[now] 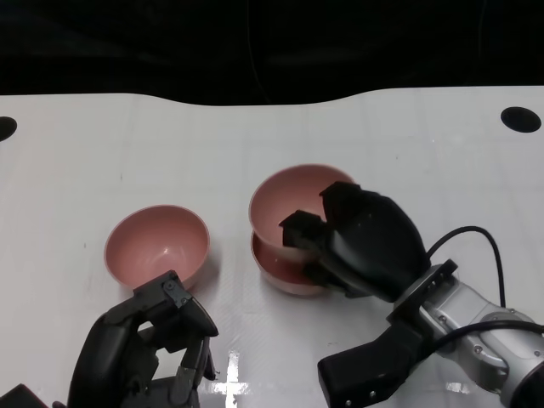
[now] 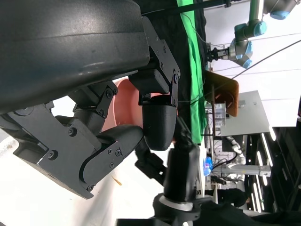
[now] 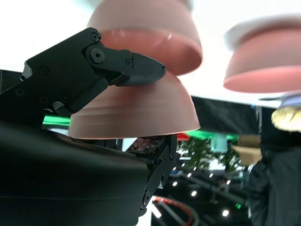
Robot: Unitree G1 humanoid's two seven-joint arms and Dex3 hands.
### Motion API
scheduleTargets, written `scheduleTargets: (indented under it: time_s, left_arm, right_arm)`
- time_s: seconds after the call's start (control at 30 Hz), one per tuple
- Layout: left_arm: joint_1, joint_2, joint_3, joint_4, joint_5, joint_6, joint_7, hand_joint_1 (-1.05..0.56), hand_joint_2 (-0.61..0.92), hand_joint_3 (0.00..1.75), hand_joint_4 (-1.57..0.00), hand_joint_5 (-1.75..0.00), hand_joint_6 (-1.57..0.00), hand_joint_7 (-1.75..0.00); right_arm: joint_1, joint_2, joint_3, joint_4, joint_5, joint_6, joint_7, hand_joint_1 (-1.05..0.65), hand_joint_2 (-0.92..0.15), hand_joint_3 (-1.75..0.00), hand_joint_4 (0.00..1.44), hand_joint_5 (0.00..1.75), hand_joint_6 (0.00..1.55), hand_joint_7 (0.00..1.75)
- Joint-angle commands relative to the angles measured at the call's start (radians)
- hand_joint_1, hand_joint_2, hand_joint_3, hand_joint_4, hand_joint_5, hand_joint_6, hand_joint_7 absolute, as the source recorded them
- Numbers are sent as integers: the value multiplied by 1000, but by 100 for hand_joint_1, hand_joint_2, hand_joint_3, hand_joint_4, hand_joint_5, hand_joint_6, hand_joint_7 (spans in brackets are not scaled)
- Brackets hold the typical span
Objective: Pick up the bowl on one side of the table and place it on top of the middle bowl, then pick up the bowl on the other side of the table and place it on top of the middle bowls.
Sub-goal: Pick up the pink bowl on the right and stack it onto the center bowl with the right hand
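One bowl sat mid-tabletop (image 1: 408, 153), our right hand (image 1: 340, 242) gripping the upper bowl (image 1: 289, 200) by its rim over the middle bowl (image 1: 285, 268), while the last bowl (image 1: 157, 246) lay at twelve o'clock from our nearer, closed left hand (image 1: 157, 340).

A robotics lab: a robot arm (image 2: 244, 40) and green backdrop (image 2: 193, 70) behind.

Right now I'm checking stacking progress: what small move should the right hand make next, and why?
Probably lower the bowl, let go and draw back: the right hand grips the rim of the upper bowl, which is still tilted above the middle bowl. The left bowl waits.
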Motion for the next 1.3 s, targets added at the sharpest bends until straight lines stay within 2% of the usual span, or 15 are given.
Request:
scheduleTargets:
  time_s: [0.03,0.27,0.3,0.33,0.4,0.43,0.47,0.5,0.53,0.6,0.67,0.8,1.3]
  left_arm:
    - [12,5,1,-20,2,8,8,-26,46,122,-82,-175,-75,-153]
    - [17,2,0,-22,10,3,10,-25,46,125,-82,-175,-75,-153]
    - [17,2,0,-23,11,3,11,-26,46,125,-83,-175,-75,-153]
    - [18,1,0,-25,16,4,15,-26,45,124,-83,-175,-75,-153]
    - [20,-1,0,-27,22,4,20,-26,46,124,-83,-175,-75,-154]
    - [20,-2,0,-27,21,4,18,-26,46,124,-83,-175,-74,-154]
    - [20,-3,0,-27,16,5,14,-26,46,124,-83,-175,-74,-154]
    - [18,-4,0,-24,15,5,13,-26,46,124,-83,-175,-74,-153]
    - [15,-5,1,-20,14,4,12,-26,45,124,-83,-175,-75,-153]
    - [11,-5,1,-16,13,5,9,-26,46,122,-83,-174,-75,-152]
    - [10,-3,-1,-19,7,14,3,-26,46,122,-83,-175,-76,-152]
    - [18,0,-4,-33,10,19,1,-26,47,123,-83,-175,-75,-151]
    - [-24,15,25,15,-4,18,-4,-24,46,123,-83,-175,-75,-154]
  right_arm:
    - [-35,0,15,39,-9,4,-14,-26,-49,-85,96,175,78,162]
    - [-51,19,44,105,-8,12,-24,-26,-54,-82,96,175,73,169]
    - [-52,20,45,110,-7,13,-23,-26,-57,-78,95,175,77,156]
    - [-51,22,44,111,2,17,7,-26,-58,-76,95,175,78,151]
    - [-49,23,43,111,15,21,44,-28,-66,-60,83,165,83,105]
    - [-45,21,38,99,36,25,102,-28,-68,-56,82,164,85,97]
    - [-41,18,33,81,57,34,166,-33,-77,-47,78,129,78,74]
    - [-37,15,28,60,80,43,234,-42,-86,-39,73,82,71,41]
    - [-33,11,23,42,100,50,288,-50,-89,-37,65,59,64,24]
    - [-23,7,16,10,125,68,357,-60,-91,-38,53,33,54,7]
    - [-8,3,9,-27,134,92,396,-68,-92,-39,43,23,46,2]
    - [24,-17,-9,-106,144,120,434,-75,-92,-45,34,19,37,0]
    - [131,-104,-119,-417,172,167,556,-82,-92,-54,30,22,32,0]
